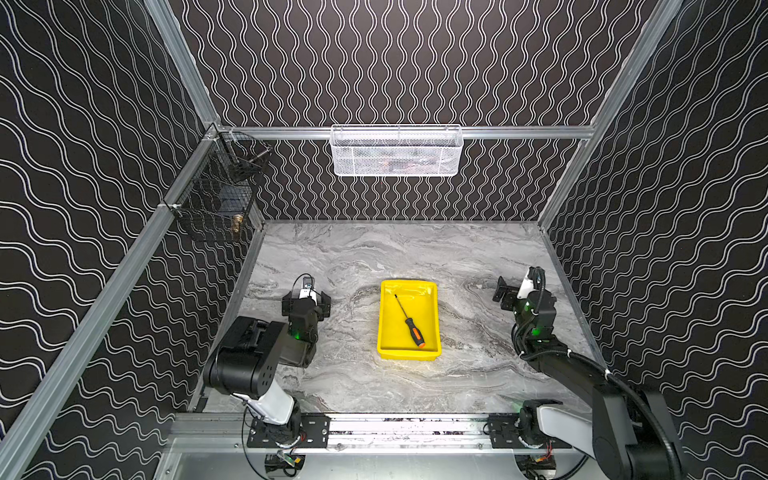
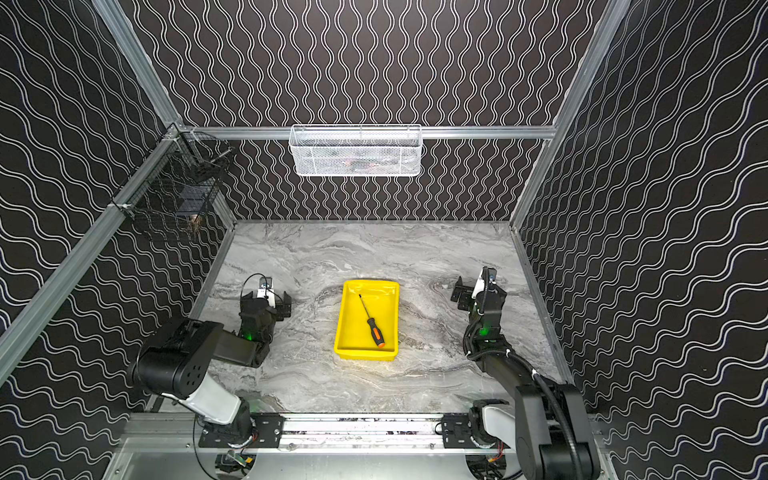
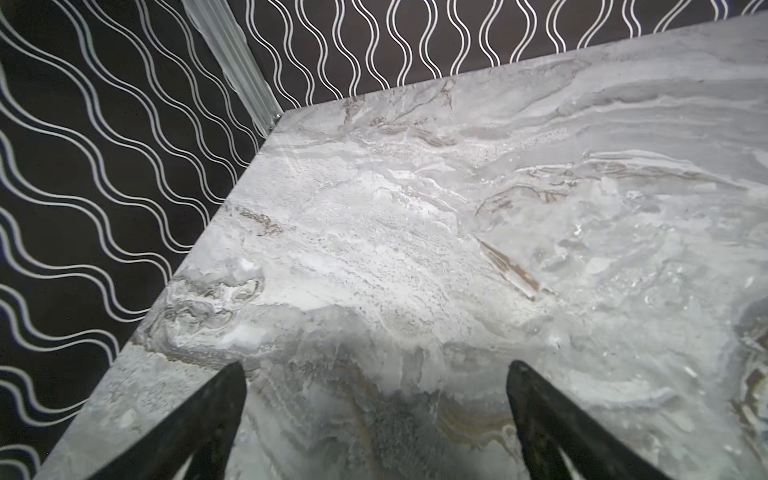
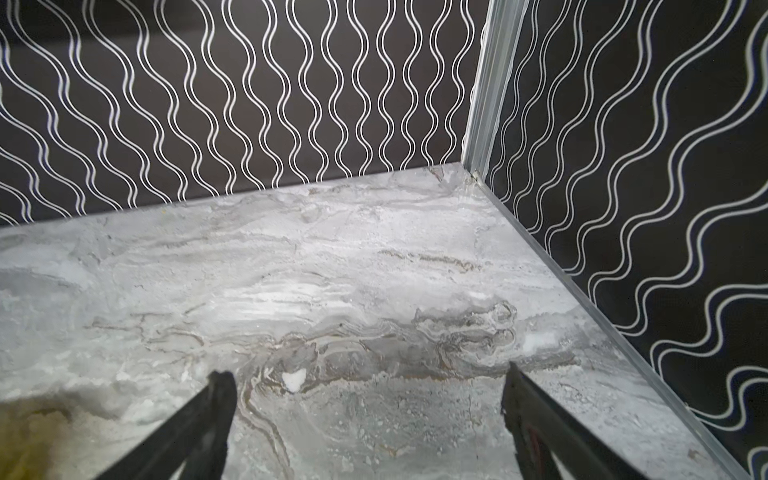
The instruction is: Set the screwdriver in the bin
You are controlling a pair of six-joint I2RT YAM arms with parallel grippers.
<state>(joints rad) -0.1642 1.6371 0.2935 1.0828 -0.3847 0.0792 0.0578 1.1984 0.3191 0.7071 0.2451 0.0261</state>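
The screwdriver point(image 1: 408, 320) is lying flat on the floor of the bin point(image 1: 426, 301), slanting across it in both top views. Its thin dark shaft is pointing toward the bin's far left corner, and its handle is resting near the front right corner. The handle is showing black, with an orange band along the grip and an orange butt end. The whole tool is sitting within the low walls, a little shorter than the bin's long side.

The bin, bright yellow and glossy, is sitting near the middle of the grey marbled desk point(image 1: 353, 257).

The left fingers point(image 3: 216, 415) are standing wide apart, with only bare desk showing between them, well left of the bin. The right fingers point(image 4: 199, 419) are likewise spread wide over bare desk, well to the bin's right.
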